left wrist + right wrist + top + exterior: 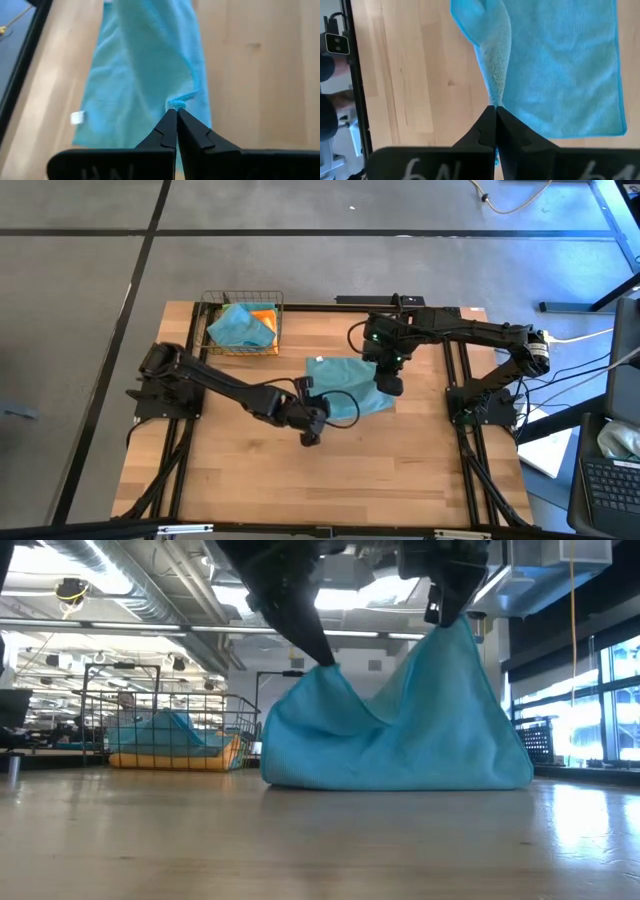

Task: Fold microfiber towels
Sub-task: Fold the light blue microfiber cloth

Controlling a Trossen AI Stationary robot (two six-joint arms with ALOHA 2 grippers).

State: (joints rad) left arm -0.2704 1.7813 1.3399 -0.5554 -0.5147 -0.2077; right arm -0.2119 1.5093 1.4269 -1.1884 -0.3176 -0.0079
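**Both grippers pinch one teal towel beside the wire basket**

From above, a teal towel [345, 385] lies on the wooden table [240, 480] just beside the wire basket [243, 325], on the side toward the table's middle. The left gripper [311, 437] sits at the towel's lower-left corner, and the right gripper [388, 385] is over the towel's edge away from the basket. This view hides how high the cloth hangs.

The low view supplies that: the towel [400, 735] is lifted into two peaks, one lower and nearer the basket [165, 730], one taller and farther from it, with its bottom edge resting on the table [300, 850]. It also shows the basket's contents stacked, a teal cloth [165, 730] on top of an orange cloth [175, 760]; from above the same pair appears as teal cloth [238, 327] with orange cloth [265, 317] peeking out behind it.

Only the wrist views show the jaws clearly. In the left wrist view the left gripper [176, 114] is closed, its tips nipping a hemmed corner of the towel [145, 75]; a small white tag [76, 117] shows on the cloth's edge. In the right wrist view the right gripper [495, 110] is closed on a gathered fold of the towel [560, 65], the rest spread flat on the wood.
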